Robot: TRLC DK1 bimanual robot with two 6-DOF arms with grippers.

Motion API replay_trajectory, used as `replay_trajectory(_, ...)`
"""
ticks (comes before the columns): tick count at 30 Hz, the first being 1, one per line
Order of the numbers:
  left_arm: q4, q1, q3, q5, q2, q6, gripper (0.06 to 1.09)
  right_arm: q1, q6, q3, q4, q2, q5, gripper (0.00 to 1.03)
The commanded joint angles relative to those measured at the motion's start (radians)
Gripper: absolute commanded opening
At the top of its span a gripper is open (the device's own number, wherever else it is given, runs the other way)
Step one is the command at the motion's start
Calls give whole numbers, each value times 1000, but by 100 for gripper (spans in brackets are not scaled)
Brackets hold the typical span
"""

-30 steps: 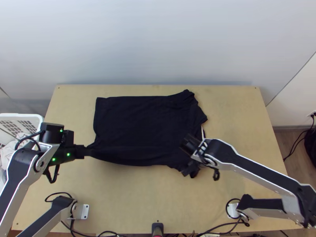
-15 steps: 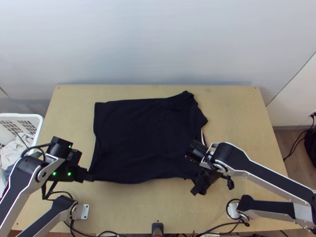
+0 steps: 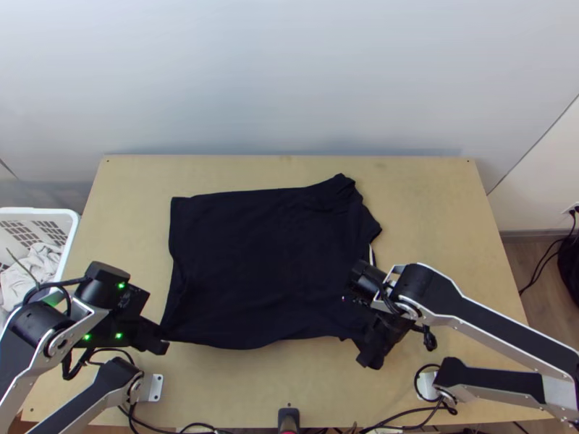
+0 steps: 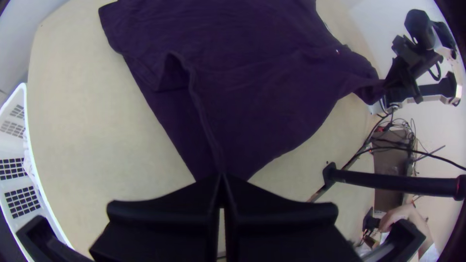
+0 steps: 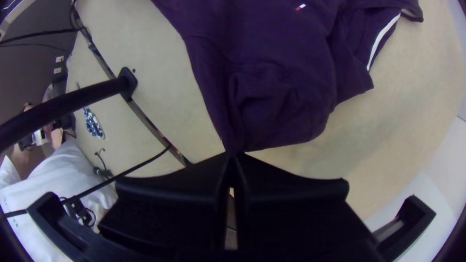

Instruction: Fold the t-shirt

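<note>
The dark t-shirt (image 3: 268,260) lies spread across the table, its hem side toward the left and collar and sleeves at the right. At its near left corner is my left gripper (image 3: 163,343); in the left wrist view the left gripper (image 4: 221,178) is shut on that corner, with a loose fold running up from it. My right gripper (image 3: 369,354) is at the near right part. In the right wrist view the right gripper (image 5: 235,156) is shut on a gathered bit of the shirt (image 5: 286,97), beside a bunched part.
A white basket (image 3: 71,249) holding light cloth stands beyond the table's left edge. A black post (image 3: 289,418) rises at the near edge, with cables around it. Bare wood (image 3: 434,217) lies right of the shirt.
Both grippers have moved toward the table's near edge, the right one also slightly right. The shirt's near side has come along and spread wider, and its far edge has shifted slightly nearer.
</note>
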State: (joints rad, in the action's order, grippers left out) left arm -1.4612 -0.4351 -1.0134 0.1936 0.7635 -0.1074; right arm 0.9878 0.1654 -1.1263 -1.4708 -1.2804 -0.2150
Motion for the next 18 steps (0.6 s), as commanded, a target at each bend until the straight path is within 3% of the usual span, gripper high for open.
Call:
replay_trajectory(1, -4, -48, 27, 4, -21, -6, 10, 15, -7, 56, 3, 4, -17, 3)
replay_trajectory(10, 32, -71, 22, 13, -26, -11, 10, 51, 3, 54, 17, 29, -27, 3)
replay_trajectory(12, 52, -8, 24, 17, -24, -12, 16, 51, 3, 56, 26, 36, -27, 8)
replay_trajectory(17, 81, 90, 27, 61, -9, -37, 62, 43, 43, 60, 27, 41, -27, 94)
replay_trajectory(18, 81, 95, 26, 76, 5, -38, 72, 35, 49, 66, 27, 38, -27, 100)
